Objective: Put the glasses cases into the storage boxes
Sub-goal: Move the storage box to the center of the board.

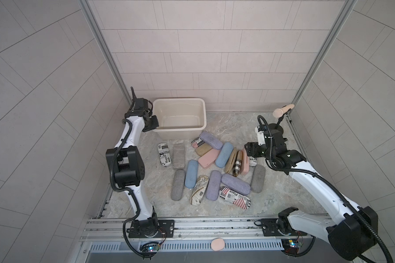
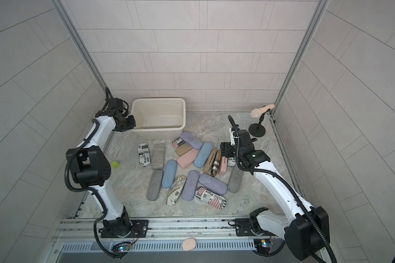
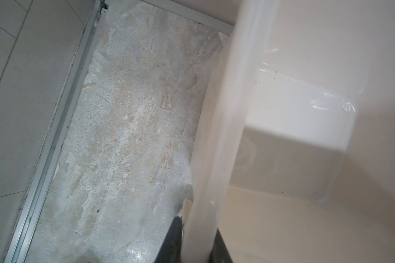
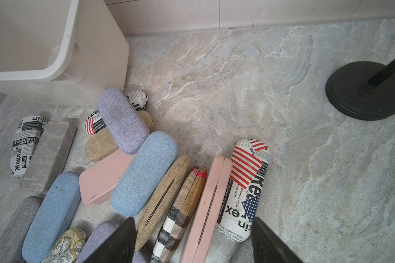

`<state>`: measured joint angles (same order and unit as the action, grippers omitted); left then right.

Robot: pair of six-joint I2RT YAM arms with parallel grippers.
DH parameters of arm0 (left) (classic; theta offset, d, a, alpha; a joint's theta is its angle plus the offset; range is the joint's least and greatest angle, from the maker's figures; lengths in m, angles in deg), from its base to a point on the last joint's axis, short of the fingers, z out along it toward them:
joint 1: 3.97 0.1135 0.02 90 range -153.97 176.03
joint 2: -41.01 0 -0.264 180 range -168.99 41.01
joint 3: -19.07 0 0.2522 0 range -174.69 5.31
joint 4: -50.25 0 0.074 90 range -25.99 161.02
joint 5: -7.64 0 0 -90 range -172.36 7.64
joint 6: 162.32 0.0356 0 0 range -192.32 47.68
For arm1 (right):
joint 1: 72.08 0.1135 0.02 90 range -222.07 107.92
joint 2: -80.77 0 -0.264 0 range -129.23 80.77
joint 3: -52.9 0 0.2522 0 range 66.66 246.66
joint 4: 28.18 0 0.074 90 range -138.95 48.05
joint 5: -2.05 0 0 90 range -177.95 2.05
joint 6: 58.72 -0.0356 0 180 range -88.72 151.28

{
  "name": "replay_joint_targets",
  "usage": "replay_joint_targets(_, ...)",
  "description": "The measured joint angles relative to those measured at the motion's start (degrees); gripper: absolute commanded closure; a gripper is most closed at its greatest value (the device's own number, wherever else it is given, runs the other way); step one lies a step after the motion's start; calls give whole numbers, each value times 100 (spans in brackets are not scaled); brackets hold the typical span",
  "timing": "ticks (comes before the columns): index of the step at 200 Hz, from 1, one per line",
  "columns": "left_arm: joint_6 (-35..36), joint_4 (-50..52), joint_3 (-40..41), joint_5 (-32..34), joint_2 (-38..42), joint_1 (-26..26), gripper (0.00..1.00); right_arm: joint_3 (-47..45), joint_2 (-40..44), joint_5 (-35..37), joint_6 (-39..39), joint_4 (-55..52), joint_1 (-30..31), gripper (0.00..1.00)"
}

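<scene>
Storage bin: A cream-beige rectangular plastic storage bin [image 1: 178, 99] with a rolled rim was stood at the far left of the marbled grey tabletop [image 1: 228, 127].
Left gripper: The left gripper [image 1: 154, 124] was clamped fully onto the bin's near-left rim. In the left wrist view the rim was pinched between the dark fingers [image 3: 172, 241].
Right gripper: The right gripper [image 4: 193, 239] was held above the right end of the pile, with its jaws spread wide apart and nothing grasped.
Glasses cases: The oblong fabric and printed glasses cases [image 1: 224, 154] were scattered over the middle of the tabletop, nearer than the bin and all outside it.
Beneath the right gripper: A tan woven case [image 4: 163, 198], a plaid case [image 4: 180, 211] and a smooth pink case [image 4: 211, 200] were propped on edge side by side. A flag-and-newsprint case [image 4: 244, 189] was laid just to their right.
Other items: A black-based microphone stand [image 2: 257, 130] was placed at the far right. A small green cube [image 2: 115, 164] was seen at the left.
</scene>
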<state>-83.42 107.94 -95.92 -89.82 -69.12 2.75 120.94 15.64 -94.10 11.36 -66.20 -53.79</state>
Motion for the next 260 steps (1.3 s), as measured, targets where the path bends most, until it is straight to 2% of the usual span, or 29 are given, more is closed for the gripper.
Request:
replay_joint_targets(53,-109,870,-579,31,-98,-227,100,0,20,20,0,-28,0,20)
replay_joint_targets(82,-109,1453,-1213,107,-402,-221,96,11,68,26,0,-61,0,20)
replay_joint_targets(131,-101,1954,-1961,157,-1191,0,95,15,70,63,2,-109,0,19)
replay_joint_targets(138,-92,1969,-2098,168,-1281,37,91,17,70,68,2,-127,0,19)
replay_joint_targets(149,-44,2002,-2199,186,-1325,79,75,20,70,85,2,-149,0,19)
replay_joint_targets(167,-13,2092,-2212,310,-1331,76,65,42,70,107,4,-179,0,17)
replay_joint_targets(185,13,2118,-2208,474,-1322,76,61,59,70,120,4,-184,0,16)
replay_joint_targets(192,0,2109,-2177,540,-1294,76,55,68,70,122,2,-188,0,16)
replay_joint_targets(210,-50,2011,-1906,682,-1027,61,41,103,70,114,4,-197,0,16)
replay_joint_targets(232,-177,1703,-1309,874,-284,61,38,118,70,68,2,-162,0,12)
replay_joint_targets(260,-444,1054,-278,986,1193,61,37,4,120,-103,-4,127,20,9)
